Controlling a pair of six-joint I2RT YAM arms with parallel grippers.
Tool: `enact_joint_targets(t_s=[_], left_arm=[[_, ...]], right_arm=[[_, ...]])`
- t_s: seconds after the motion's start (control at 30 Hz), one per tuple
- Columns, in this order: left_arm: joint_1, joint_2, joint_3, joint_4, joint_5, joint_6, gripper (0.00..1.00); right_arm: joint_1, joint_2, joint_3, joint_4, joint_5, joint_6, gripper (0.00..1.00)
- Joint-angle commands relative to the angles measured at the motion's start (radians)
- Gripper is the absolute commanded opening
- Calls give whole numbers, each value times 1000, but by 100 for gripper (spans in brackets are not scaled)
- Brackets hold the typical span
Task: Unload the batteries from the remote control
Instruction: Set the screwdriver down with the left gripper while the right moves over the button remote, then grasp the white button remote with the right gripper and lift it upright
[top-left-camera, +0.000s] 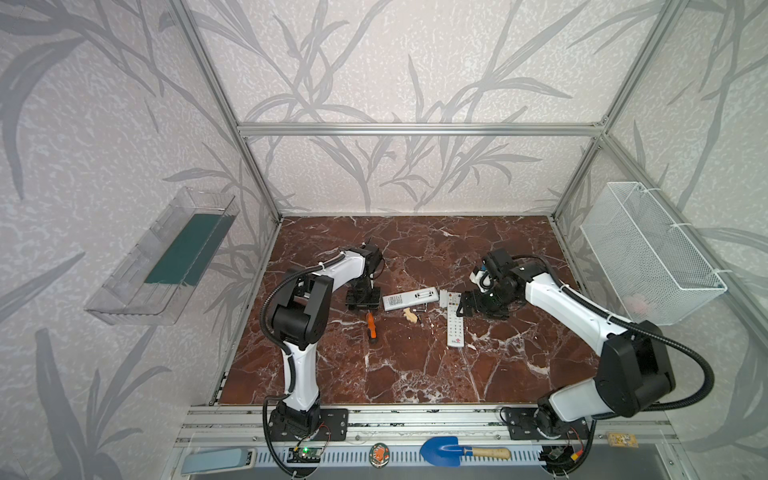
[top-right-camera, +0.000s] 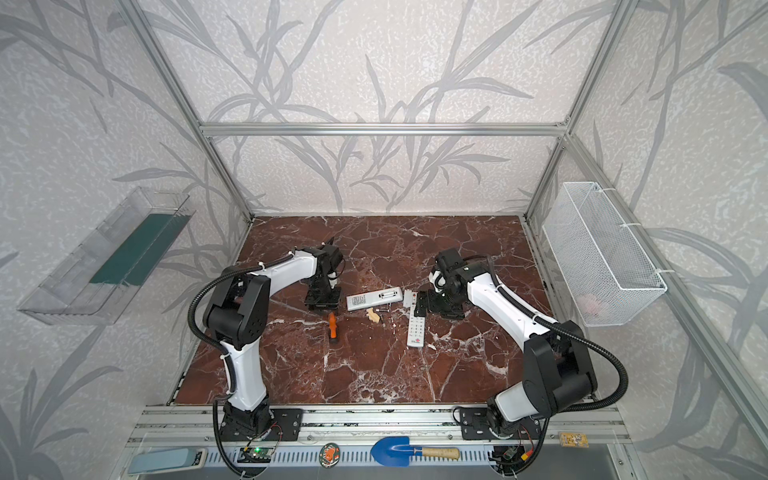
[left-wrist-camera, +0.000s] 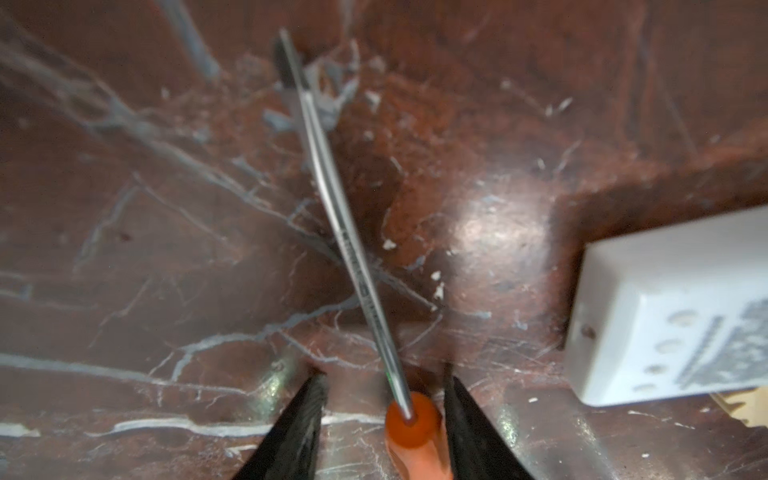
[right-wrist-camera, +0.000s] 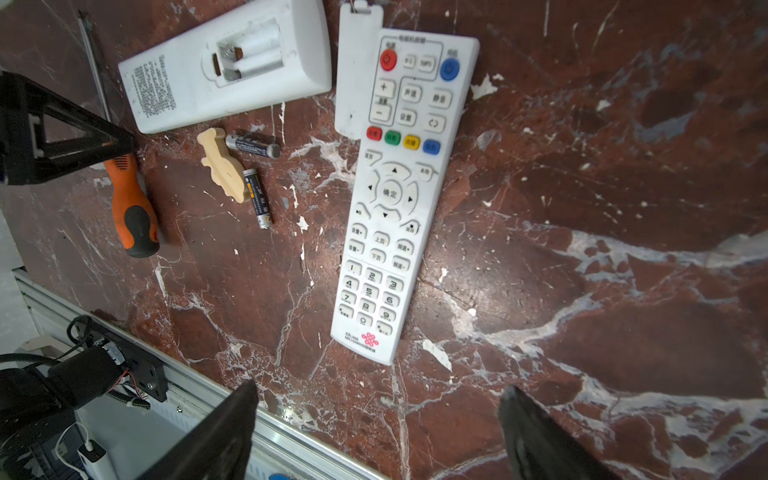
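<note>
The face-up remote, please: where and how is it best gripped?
Probably from above: pinch the remote across its width at the number keys. It lies flat, buttons up, both long edges bare there, while the cover crowds the other end.

An orange-handled screwdriver (right-wrist-camera: 131, 203) lies near a small pale wooden shape (right-wrist-camera: 220, 166).

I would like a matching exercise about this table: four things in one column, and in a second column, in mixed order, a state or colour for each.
Things:
1 remote with the printed text block
2 remote with the red logo
3 batteries
4 screwdriver

States:
a orange and black handle
b buttons facing up
c battery bay open and empty
d loose on the table beside a beige wooden piece

Pairs: 1-c, 2-b, 3-d, 4-a
</note>
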Motion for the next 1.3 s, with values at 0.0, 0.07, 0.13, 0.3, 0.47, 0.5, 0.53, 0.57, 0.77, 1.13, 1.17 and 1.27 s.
enact_joint_targets(t_s=[0.0,0.07,0.13,0.3,0.47,0.5,0.53,0.57,0.77,1.13,1.17,1.27], left_arm=[[13,-6,29,-16,21,18,53],[18,-20,38,-24,30,22,55],[22,-39,45,-26,46,23,56],[23,-95,47,-7,97,-4,59],[23,-120,68,-6,126,-23,60],[23,-126,71,-6,129,-26,60],[23,-131,72,-6,131,-26,61],[23,-139,74,-7,131,-27,61],[23,-173,68,-13,136,-28,62],[23,-192,58,-12,129,-26,64],[23,-190,62,-15,128,-25,64],[23,-185,68,-16,129,-23,64]], right_arm=[[22,38,34,-7,22,13,89],[39,67,43,-7,41,20,84],[58,98,62,-21,71,16,82],[101,177,113,-51,121,12,82],[122,238,137,-58,157,24,83],[126,248,144,-61,166,25,84],[128,256,150,-64,175,27,84],[129,267,157,-66,183,27,85],[147,319,176,-68,216,41,85],[191,369,168,-48,274,112,80],[191,367,160,-50,276,118,78],[191,344,121,-30,262,135,70]])
